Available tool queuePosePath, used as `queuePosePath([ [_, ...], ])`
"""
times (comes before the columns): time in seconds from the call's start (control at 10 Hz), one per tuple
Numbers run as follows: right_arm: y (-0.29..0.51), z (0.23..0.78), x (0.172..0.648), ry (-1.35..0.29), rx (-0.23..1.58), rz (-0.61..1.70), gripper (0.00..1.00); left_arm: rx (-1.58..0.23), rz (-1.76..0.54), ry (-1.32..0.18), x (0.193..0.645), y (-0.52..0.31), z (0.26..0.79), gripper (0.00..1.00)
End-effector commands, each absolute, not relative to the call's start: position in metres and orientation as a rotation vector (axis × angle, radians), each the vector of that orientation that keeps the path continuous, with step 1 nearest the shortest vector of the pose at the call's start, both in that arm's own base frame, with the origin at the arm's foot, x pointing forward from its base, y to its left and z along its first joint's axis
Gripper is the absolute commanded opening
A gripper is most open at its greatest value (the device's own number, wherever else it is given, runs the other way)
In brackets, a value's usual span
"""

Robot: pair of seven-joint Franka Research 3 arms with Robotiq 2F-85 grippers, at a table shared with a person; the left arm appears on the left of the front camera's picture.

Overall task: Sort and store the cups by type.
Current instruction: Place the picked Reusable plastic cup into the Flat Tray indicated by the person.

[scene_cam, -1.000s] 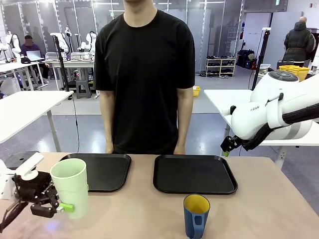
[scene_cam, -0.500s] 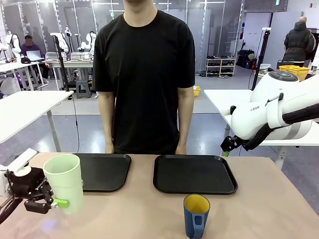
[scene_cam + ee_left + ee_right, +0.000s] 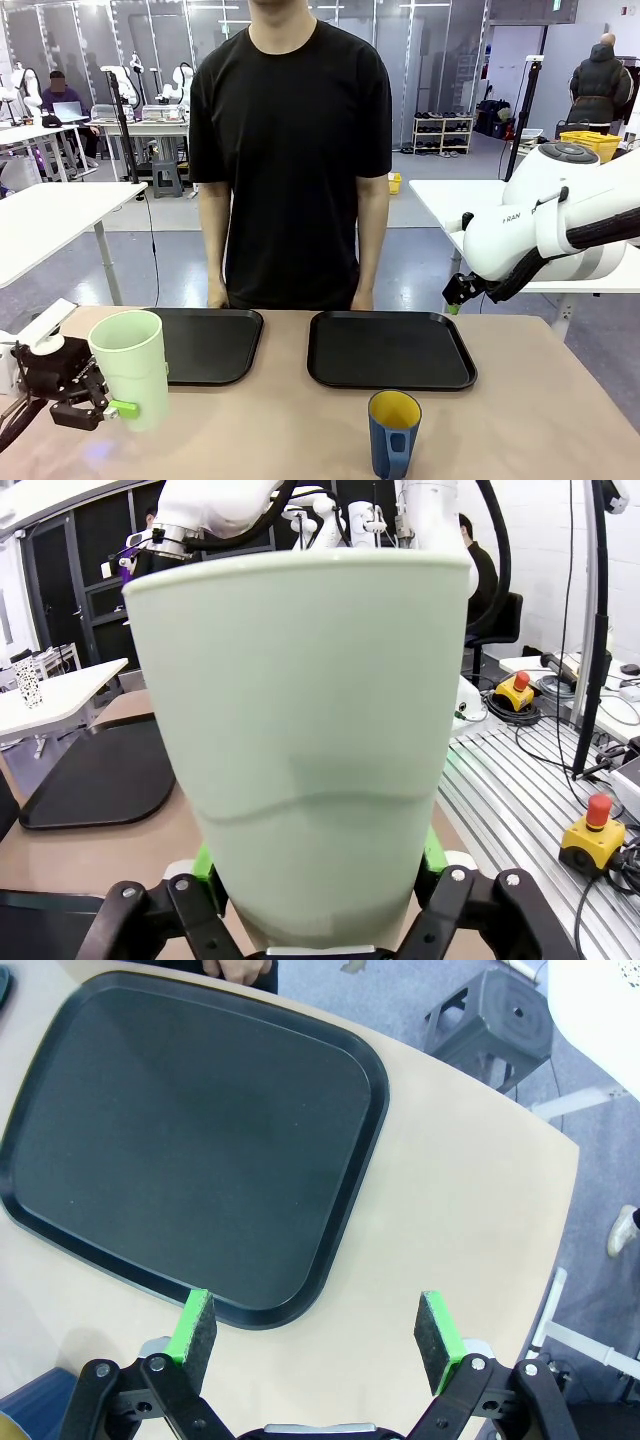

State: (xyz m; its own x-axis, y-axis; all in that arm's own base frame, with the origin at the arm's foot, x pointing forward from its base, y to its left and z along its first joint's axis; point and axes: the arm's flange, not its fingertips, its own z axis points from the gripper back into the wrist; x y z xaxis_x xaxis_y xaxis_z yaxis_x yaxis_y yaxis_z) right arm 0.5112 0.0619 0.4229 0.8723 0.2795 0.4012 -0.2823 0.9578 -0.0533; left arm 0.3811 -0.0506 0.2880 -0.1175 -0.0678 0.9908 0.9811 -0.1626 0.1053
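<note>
A tall pale-green tumbler (image 3: pixel 129 366) is held upright above the table's front left, and my left gripper (image 3: pixel 100 408) is shut on its lower part from the left. In the left wrist view the tumbler (image 3: pixel 300 740) rises between the green pads (image 3: pixel 204 861), which press on both its sides. The dark-blue mug (image 3: pixel 393 434), yellow inside, stands alone at the front centre with its handle toward the camera. My right gripper (image 3: pixel 317 1327) hangs open and empty above the right tray's near right corner; a sliver of the mug (image 3: pixel 28 1407) shows at the lower left.
Two black trays lie side by side at the far half of the table, left tray (image 3: pixel 215 345) and right tray (image 3: pixel 390 350). A person in a black shirt stands behind them, hands (image 3: pixel 216 298) at the table's far edge. The right arm (image 3: pixel 540 235) is raised at the right.
My left gripper has carried the tumbler a little to the left and slightly away from the front edge. The mug, the trays and the right arm have not moved.
</note>
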Motion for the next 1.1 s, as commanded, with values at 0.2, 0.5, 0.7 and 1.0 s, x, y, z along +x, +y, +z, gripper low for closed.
queuePosePath([
  [0.2, 0.0590, 0.4236, 0.5120, -0.421, 0.008, 0.305, 1.00, -1.205, -1.444, -1.158, 0.3834, -0.0512, 0.2868, 0.33],
  [0.5, 0.0590, 0.4236, 0.5120, -0.421, 0.008, 0.305, 1.00, -1.205, -1.444, -1.158, 0.3834, -0.0512, 0.2868, 0.33],
  [0.7, 0.0590, 0.4236, 0.5120, -0.421, 0.008, 0.305, 1.00, -1.205, -1.444, -1.158, 0.3834, -0.0512, 0.2868, 0.33],
  [1.0, 0.0590, 0.4236, 0.5120, -0.421, 0.008, 0.305, 1.00, -1.205, -1.444, -1.158, 0.3834, -0.0512, 0.2868, 0.33],
])
